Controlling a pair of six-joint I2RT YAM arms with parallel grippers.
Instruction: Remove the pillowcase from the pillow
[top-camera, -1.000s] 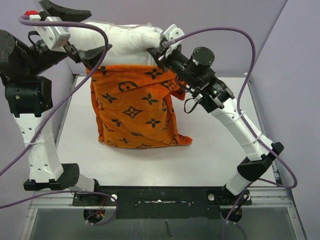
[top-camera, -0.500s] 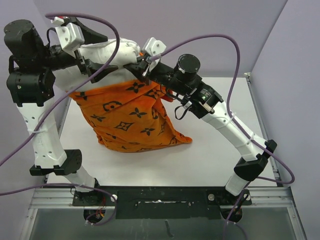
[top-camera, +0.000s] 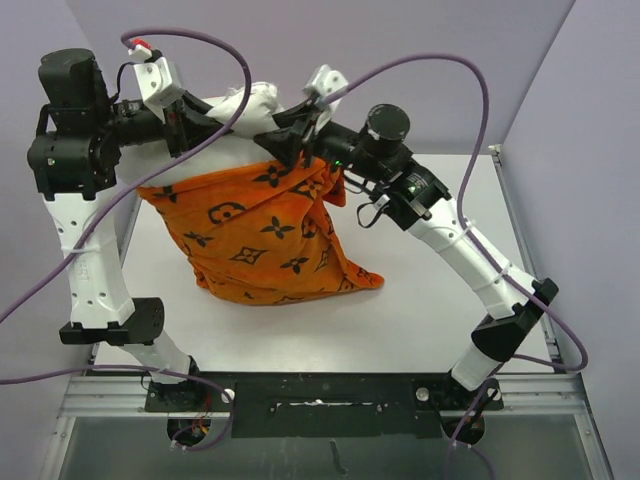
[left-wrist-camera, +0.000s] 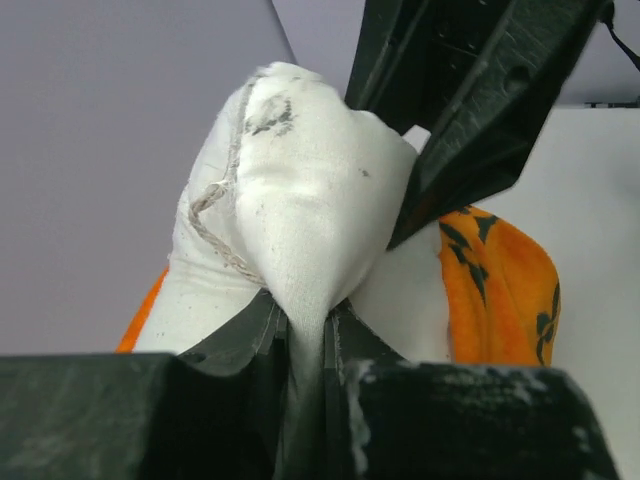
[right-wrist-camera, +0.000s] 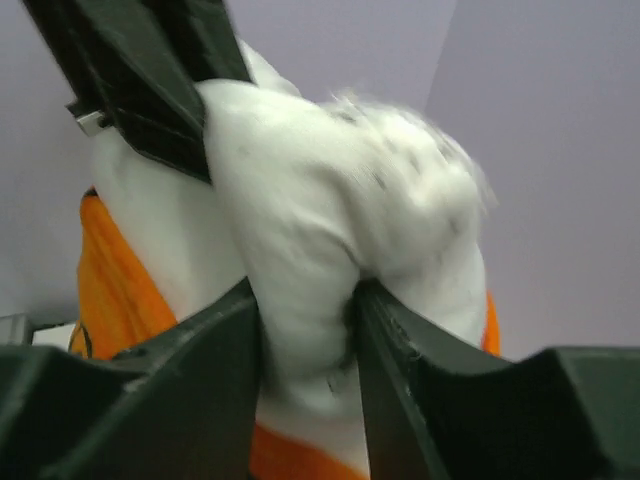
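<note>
Both arms reach high, wrists nearly meeting. The left end effector (left-wrist-camera: 305, 322) pinches tight on a corner of the pillow (top-camera: 252, 101); the right end effector (right-wrist-camera: 305, 300) is letting go of a thicker bunch beside it. The pillowcase (top-camera: 250, 235) sags below, its bottom on the surface (top-camera: 430, 300).

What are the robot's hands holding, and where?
Both are at the white pillow's top: the left gripper pinches a bunched corner, the right gripper is releasing a fold from between its fingers.

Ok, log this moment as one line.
left hand: pinching pillow top | right hand: releasing pillow top | pillow: held up, upper part bare | pillowcase: covering lower part
</note>
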